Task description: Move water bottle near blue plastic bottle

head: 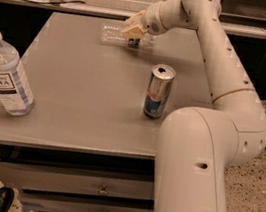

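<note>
The water bottle (113,34), small, clear and ribbed, lies on its side at the far edge of the grey table (84,95). My gripper (133,32) is at the bottle's right end, shut on it, with the arm reaching in from the right. The blue plastic bottle (6,76), fat with a white cap and white label, stands upright at the table's front left corner, far from the water bottle.
A silver-and-blue drink can (158,92) stands upright right of the table's middle, to the right of both bottles. My arm's large white base link (196,179) fills the lower right. Drawers are below the tabletop; a counter runs behind.
</note>
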`<state>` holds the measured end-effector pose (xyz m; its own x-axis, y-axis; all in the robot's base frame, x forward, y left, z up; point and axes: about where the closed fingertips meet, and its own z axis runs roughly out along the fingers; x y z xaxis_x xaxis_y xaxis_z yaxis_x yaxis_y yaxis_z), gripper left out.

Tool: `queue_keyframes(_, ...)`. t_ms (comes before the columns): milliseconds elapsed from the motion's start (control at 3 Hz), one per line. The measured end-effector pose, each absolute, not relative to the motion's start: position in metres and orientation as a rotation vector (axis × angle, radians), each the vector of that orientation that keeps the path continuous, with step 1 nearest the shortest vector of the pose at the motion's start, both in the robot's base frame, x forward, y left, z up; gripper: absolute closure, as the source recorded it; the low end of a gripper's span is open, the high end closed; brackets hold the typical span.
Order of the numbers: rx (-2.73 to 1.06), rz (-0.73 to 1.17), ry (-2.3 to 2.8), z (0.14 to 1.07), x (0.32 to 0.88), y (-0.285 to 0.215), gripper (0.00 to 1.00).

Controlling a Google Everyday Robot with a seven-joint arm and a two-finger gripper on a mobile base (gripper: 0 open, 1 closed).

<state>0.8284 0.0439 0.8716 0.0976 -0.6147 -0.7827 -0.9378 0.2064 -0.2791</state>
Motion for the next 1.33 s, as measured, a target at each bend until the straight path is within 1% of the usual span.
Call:
queue_keyframes(333,-1.5,0.466,1.608,0.8724,0.8283,0.0439,1.0)
queue_keyframes(667,-1.5,0.466,1.608,0.8729,0.8283,0.0439,0.84)
queue_keyframes(1333,-1.5,0.465,1.608,0.8734,0.8282,0.0438,0.38)
